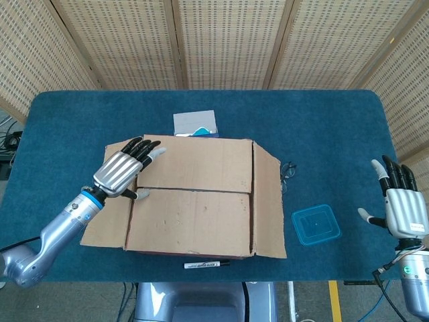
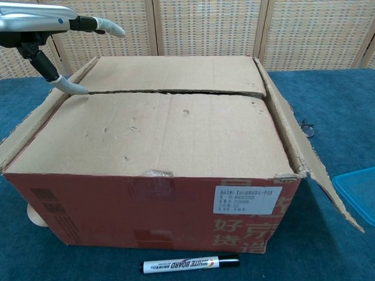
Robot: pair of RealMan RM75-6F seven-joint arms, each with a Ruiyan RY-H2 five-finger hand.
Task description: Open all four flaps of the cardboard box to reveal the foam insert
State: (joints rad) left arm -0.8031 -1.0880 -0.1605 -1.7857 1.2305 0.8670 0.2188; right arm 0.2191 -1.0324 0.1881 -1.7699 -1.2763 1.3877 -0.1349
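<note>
A brown cardboard box (image 1: 193,194) sits on the blue table, its front wall red with white characters and a white label (image 2: 246,200). The two long flaps lie flat and closed across the top, meeting along a ragged seam (image 2: 170,92) that runs left to right. The far flap (image 1: 194,163) and near flap (image 1: 190,221) hide whatever is inside. The left side flap (image 1: 107,215) and right side flap (image 1: 268,208) are folded outward, sloping down from the top edges, with torn, rough borders.
</note>
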